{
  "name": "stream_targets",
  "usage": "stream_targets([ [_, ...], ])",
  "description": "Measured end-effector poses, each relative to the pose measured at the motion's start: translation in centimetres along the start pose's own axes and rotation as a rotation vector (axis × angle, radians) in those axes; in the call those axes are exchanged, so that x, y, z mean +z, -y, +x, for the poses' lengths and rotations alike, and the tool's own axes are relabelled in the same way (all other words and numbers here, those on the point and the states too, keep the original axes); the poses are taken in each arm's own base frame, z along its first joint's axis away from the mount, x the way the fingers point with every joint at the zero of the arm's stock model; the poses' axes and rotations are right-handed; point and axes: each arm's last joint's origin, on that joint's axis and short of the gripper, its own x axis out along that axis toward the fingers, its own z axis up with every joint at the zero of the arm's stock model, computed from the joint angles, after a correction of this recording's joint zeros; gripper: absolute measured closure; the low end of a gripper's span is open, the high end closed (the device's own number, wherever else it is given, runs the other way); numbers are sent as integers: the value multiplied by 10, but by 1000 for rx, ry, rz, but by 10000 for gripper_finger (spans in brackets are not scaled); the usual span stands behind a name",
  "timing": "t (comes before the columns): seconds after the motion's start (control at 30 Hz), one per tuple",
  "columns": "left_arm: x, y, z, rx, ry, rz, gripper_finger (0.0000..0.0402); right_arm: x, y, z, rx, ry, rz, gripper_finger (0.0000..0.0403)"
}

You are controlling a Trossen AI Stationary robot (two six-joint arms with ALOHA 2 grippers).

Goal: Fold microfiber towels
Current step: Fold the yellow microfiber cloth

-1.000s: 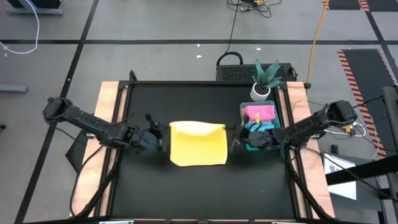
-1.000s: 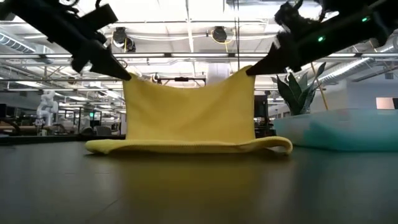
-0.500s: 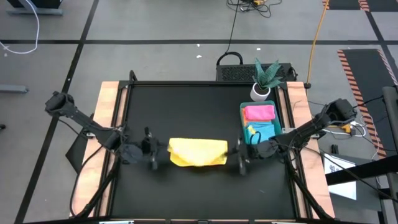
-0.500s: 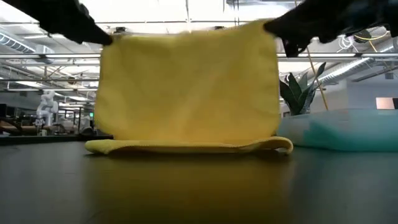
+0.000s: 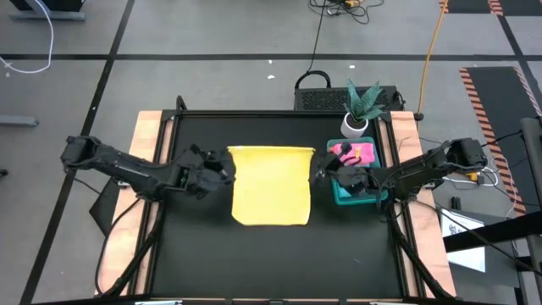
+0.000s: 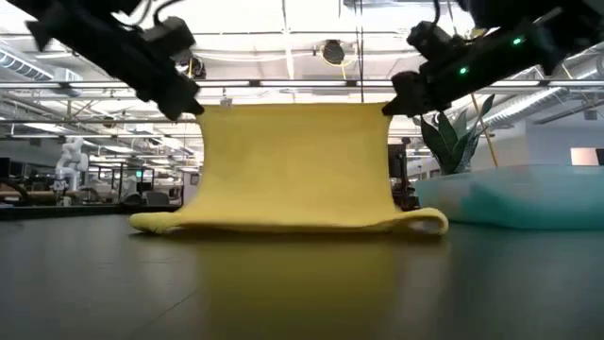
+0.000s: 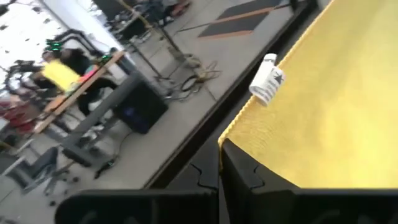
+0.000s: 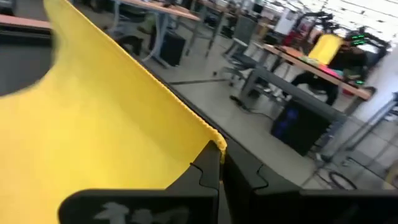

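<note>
High view. Yellow towel [image 5: 271,185] spread mid-bench, far edge raised. Left gripper [image 5: 227,163] clamped on its far-left corner; right gripper [image 5: 319,172] clamped on its far-right corner. Green tray [image 5: 337,196] just right of the towel, holding a pink towel [image 5: 356,151] and, it seems, a blue one, largely hidden under the right arm. Potted plant [image 5: 361,108] beyond the tray. Black bench [image 5: 237,254] otherwise bare near the camera side.

Low view. Towel hangs as a taut sheet between both grippers, lower hem resting on the bench. Judgement: fold in progress; carry both corners together at equal height and pace, so the raised edge lands square on the near hem.

Left wrist view. Fingers [image 7: 242,168] pinch the corner; white care label [image 7: 267,81] on the hem nearby.

Right wrist view. Fingers [image 8: 211,171] pinch the opposite corner. Hazard, judged: the tray stands close to the right arm's path and could be nudged.
</note>
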Motion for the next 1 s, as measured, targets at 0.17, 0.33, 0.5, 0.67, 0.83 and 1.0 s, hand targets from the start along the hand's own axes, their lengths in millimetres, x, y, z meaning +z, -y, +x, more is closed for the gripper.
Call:
stream_targets([
  [0.17,-3,7,14,-80,-13,56,395,-2,-2,3,142,-2,-58,403],
  [0.33,-14,26,7,-304,-58,125,396,-11,-19,-12,451,-52,-68,403],
  [0.5,-28,48,-7,-505,-115,164,398,-22,-32,-32,652,-159,-58,403],
  [0.67,-38,69,-26,-661,-137,206,393,-26,-43,-53,826,-201,-53,403],
  [0.83,-44,79,-45,-725,-132,211,396,-32,-52,-65,895,-221,-90,403],
  [1.0,-45,83,-59,-749,-102,214,394,-45,-63,-66,902,-278,-95,403],
])
